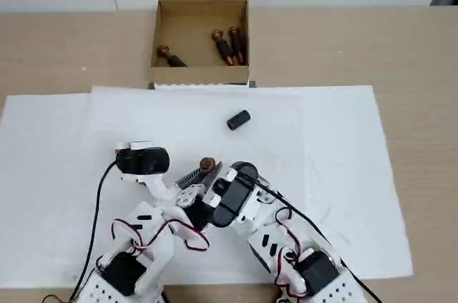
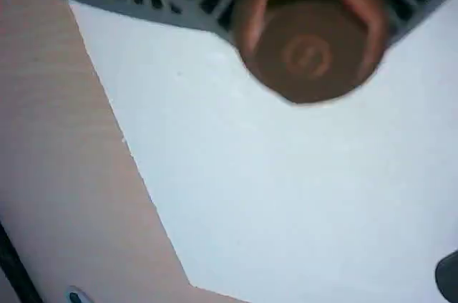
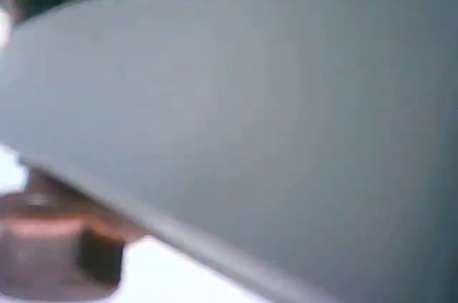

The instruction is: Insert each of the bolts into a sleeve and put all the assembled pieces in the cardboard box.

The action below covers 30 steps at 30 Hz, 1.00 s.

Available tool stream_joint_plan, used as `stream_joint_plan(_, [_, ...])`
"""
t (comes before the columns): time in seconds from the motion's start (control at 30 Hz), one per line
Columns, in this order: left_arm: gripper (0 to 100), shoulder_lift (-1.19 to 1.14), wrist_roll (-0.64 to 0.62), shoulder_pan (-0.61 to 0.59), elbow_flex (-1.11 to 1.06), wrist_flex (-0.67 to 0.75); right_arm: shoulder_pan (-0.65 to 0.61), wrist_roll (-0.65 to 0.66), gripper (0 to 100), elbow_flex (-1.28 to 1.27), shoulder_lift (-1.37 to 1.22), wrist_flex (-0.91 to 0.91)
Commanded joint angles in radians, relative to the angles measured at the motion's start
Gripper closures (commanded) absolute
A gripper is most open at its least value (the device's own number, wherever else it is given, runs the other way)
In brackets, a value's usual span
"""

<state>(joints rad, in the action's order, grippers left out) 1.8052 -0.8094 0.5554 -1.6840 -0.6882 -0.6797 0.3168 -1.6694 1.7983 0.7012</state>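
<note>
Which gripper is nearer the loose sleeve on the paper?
Right, narrowly. The right gripper is toward the robot from the sleeve, nearly in line; the left gripper, at the bolt, is offset further left.

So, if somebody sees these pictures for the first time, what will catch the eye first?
Probably the copper-headed bolt, at the near middle of the white sheet, where the two arms meet. Next, the cardboard box at the sheet's far edge with three assembled pieces inside, and one loose black sleeve lying in front of it.
</note>
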Motion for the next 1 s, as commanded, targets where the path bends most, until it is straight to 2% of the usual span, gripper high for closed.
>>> stream_joint_plan(0.0, [99, 0.009, 0.028, 0.015, 0.002, -0.037, 0.010, 0.008, 99.6, -0.011, 0.015, -0.033])
stream_joint_plan(0.27, [97, 0.008, 0.103, 0.009, 0.002, -0.037, 0.010, 0.008, 99.6, -0.011, 0.015, -0.033])
stream_joint_plan(0.5, [73, 0.009, 0.120, 0.005, 0.002, -0.032, 0.010, 0.009, 99.6, -0.011, 0.015, -0.033])
stream_joint_plan(0.8, [72, 0.011, 0.166, -0.153, 0.082, -0.035, 0.010, 0.009, 99.6, -0.012, 0.015, -0.031])
stream_joint_plan(0.97, [73, 0.009, 0.213, -0.180, 0.154, -0.035, 0.010, 0.009, 99.6, -0.012, 0.015, -0.031])
